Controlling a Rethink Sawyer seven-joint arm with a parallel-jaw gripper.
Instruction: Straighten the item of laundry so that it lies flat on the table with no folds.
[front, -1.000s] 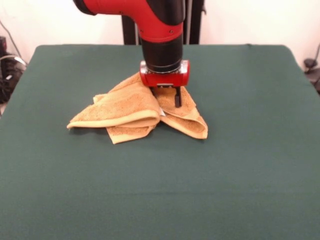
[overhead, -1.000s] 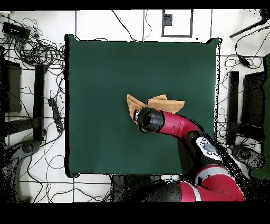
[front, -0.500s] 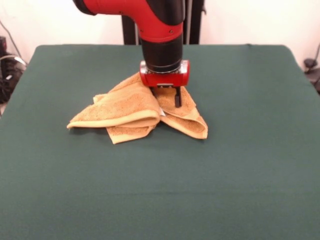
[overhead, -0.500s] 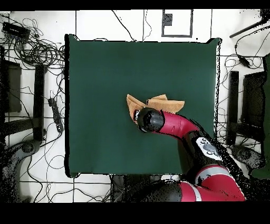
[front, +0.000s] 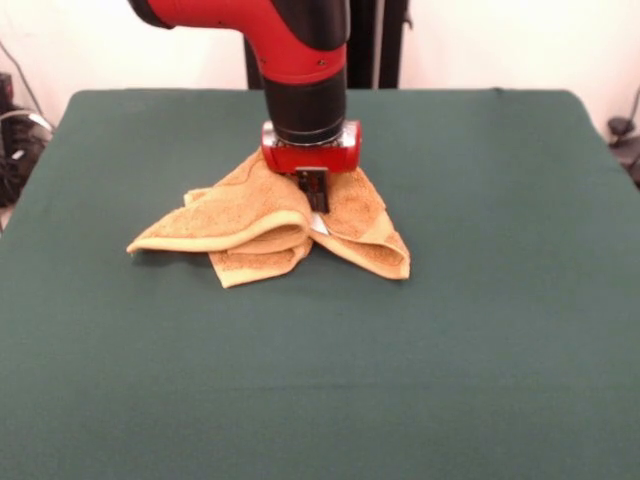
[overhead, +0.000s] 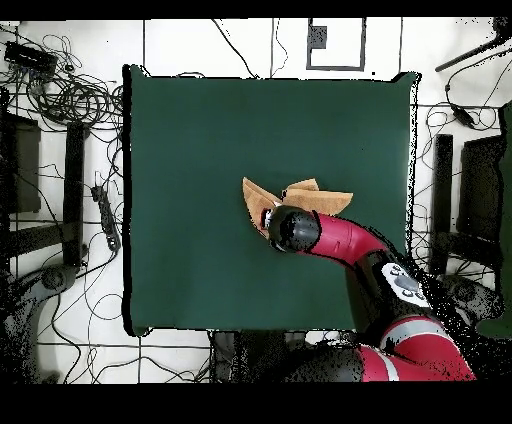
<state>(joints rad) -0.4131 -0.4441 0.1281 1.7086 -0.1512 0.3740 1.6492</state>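
Observation:
The item of laundry, a mustard-yellow towel, lies crumpled in several overlapping folds near the middle of the green table. A small white tag peeks out between two folds. My gripper comes straight down onto the centre of the heap, with its fingers drawn together and pinching a fold of the towel. In the overhead view the towel pokes out from under the gripper's black head, which hides the fingers.
Green cloth stretches wide on all sides of the towel. Beyond the table's edges, tangled cables cover the floor on one side and black stands rise on the other.
The gripper has shifted a little to the left in the front view and its fingers have closed on the towel. The towel's left corner has slid slightly left.

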